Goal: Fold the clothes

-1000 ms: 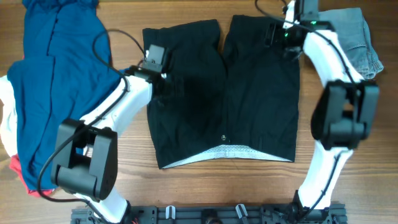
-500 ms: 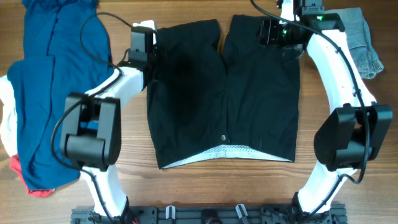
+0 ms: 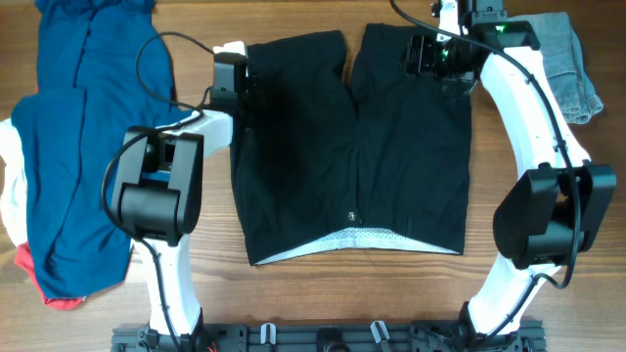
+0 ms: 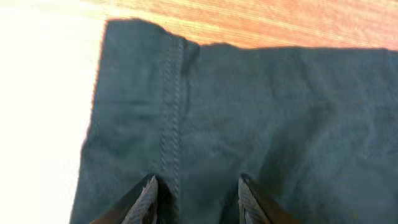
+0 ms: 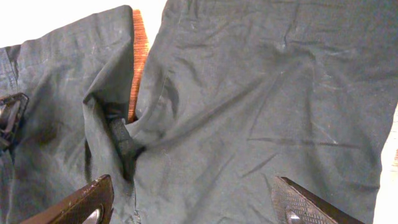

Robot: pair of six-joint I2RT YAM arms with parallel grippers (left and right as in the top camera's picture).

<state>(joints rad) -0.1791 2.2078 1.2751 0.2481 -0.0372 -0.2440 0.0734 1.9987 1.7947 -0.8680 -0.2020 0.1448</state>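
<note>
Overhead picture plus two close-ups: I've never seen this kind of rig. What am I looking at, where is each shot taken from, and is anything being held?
This is a robot with two jointed arms, the left arm and the right arm, at a wooden table. The wide picture comes from a fixed camera above the table. The two close-ups come from cameras on the wrists, so each shows its own two fingers at the bottom edge.

A pair of black shorts lies spread flat in the middle. A blue garment lies to one side and a grey garment at the far corner on the other.

The left gripper is at the outer corner of one leg. The right gripper is over the other leg. Both are open, and nothing is held.
</note>
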